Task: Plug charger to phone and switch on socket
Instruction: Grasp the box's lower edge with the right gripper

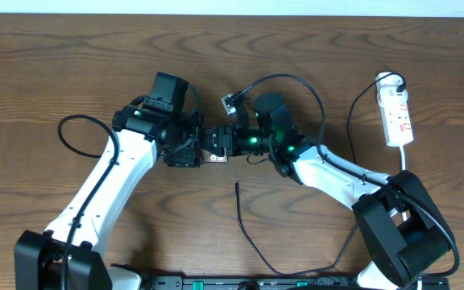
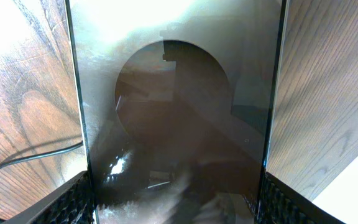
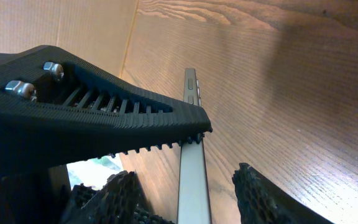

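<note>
Left pincer (image 2: 178,200): pinching the phone (image 2: 179,93).
Right pincer (image 3: 226,158): spread astride phone edge.
Risk: a mistimed handover likely twists or drops phone.

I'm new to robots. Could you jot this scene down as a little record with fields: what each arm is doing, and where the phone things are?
Left gripper: shut on the phone
Right gripper: open, jaws straddling the phone's edge
Charger: lying on the wooden table, connector tip free, apart from the phone
Power strip: on the table's right side, black plug at its far end
Task so far: phone not yet plugged in
</note>
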